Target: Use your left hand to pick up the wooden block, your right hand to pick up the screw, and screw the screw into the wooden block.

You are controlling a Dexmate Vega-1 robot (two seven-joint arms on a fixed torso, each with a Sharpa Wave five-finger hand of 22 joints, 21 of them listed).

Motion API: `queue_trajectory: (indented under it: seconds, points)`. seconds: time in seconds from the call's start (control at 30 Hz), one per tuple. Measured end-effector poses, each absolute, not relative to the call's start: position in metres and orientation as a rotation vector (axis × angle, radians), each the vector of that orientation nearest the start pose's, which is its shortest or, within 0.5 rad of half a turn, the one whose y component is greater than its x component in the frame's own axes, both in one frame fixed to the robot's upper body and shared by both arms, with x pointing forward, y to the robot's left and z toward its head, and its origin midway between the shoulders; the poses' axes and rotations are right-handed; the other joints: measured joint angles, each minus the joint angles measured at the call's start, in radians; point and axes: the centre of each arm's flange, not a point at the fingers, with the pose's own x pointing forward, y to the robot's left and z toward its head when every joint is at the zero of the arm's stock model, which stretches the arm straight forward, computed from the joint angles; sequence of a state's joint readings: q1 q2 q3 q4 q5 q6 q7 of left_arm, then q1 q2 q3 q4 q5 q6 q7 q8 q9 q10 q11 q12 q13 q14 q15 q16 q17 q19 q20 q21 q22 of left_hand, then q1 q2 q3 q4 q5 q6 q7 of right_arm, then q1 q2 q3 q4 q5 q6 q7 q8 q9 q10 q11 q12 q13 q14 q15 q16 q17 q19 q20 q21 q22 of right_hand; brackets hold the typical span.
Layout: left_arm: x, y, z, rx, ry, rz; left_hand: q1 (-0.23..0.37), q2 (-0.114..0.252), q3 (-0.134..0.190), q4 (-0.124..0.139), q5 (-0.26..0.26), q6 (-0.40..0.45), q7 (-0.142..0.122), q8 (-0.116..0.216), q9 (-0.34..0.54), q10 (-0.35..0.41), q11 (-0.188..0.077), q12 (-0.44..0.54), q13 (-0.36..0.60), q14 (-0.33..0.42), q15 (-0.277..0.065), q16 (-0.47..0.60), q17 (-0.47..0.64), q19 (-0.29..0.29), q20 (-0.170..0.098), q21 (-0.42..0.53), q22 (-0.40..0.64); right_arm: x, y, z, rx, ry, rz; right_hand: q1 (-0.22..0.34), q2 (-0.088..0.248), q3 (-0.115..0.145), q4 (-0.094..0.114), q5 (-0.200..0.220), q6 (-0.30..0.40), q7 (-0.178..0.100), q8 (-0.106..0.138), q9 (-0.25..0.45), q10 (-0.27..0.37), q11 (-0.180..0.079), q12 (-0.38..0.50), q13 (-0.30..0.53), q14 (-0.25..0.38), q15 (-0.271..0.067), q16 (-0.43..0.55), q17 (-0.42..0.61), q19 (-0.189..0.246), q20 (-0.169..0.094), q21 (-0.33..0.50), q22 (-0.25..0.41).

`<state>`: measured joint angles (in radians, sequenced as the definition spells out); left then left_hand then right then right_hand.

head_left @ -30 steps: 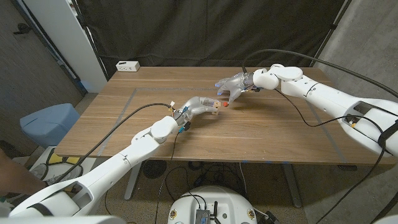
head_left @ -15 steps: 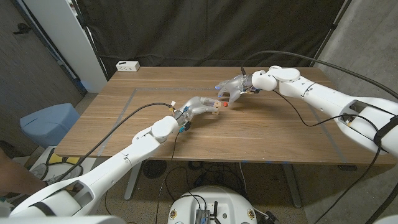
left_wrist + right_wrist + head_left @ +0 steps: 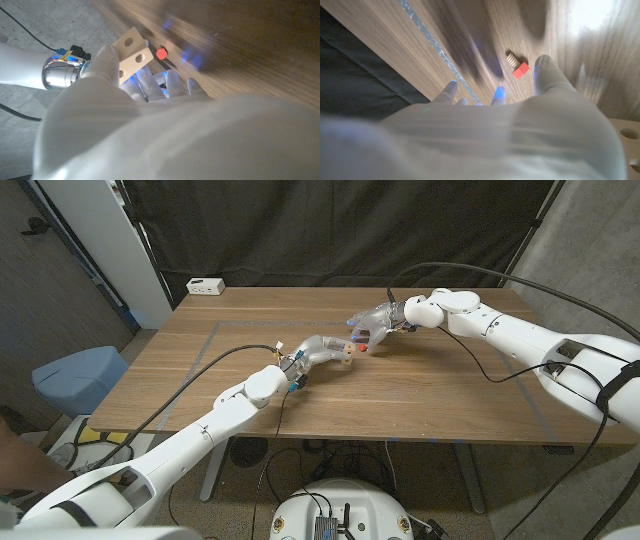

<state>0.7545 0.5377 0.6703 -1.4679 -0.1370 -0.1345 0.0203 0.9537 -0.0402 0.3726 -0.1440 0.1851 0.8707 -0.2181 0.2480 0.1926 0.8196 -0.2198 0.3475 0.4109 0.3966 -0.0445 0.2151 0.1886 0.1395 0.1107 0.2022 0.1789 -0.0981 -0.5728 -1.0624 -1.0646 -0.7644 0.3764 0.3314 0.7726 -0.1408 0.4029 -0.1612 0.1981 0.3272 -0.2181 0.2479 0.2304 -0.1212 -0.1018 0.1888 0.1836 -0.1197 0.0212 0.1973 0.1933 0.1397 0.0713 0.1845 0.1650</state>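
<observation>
R wrist view: screw (image 3: 518, 67) on table (image 3: 580, 60), loose

Our white arms and pale hands

We see glossy white shells, black cables along both arms, and translucent fingers (image 3: 496, 93) with blue-lit tips.

the head view is evenly lit and sharp, with a dark backdrop far behind the surface (image 3: 420, 395) and soft shadows. both wrist views are mostly free of motion blur, their nearby white hands out of focus. bright glare washes the wood in the right wrist view.
</observation>
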Motion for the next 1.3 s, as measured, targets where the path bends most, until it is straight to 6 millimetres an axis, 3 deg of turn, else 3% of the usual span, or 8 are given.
queue_trajectory:
  seconds: [0.63,0.97,1.3]
  points:
    - [0.6379,0.1340,-0.0428,0.601,-0.590,-0.422,-0.003,0.003,-0.006,0.002,0.000,0.000,0.000,-0.001,0.001,0.000,0.000,-0.001,-0.001,0.000,0.000,0.000,0.000,0.000,0.000,0.000,0.000,0.7007,-0.1597,0.0744,-2.056,-0.538,0.476,0.000,0.000,0.007,0.001,0.000,0.089,0.004,0.048,0.013,0.030,0.009,0.008,0.005,0.020,-0.002,0.008,0.000,0.043,-0.007,0.012,0.000]
    - [0.6392,0.1315,-0.0428,0.603,-0.589,-0.427,0.000,0.011,-0.007,0.001,-0.001,0.000,0.000,-0.002,0.000,0.000,0.000,-0.004,-0.001,0.000,0.000,0.000,0.000,0.000,0.000,0.000,0.000,0.7034,-0.1566,0.0712,-2.046,-0.544,0.478,0.015,-0.001,0.011,-0.003,0.000,0.145,0.006,0.081,0.018,0.063,0.008,0.008,0.005,0.051,-0.013,0.014,0.000,0.099,-0.030,0.020,0.000]
    - [0.6405,0.1294,-0.0424,0.605,-0.588,-0.431,0.000,0.011,-0.007,0.001,-0.001,0.000,0.000,-0.003,0.000,0.000,0.000,-0.004,0.000,0.000,0.000,0.000,0.000,0.000,0.000,0.000,0.000,0.7049,-0.1538,0.0707,-2.038,-0.573,0.474,0.024,-0.002,0.022,-0.007,0.000,0.198,0.008,0.111,0.028,0.095,-0.013,0.015,0.005,0.079,-0.032,0.017,0.000,0.132,-0.061,0.020,0.000]
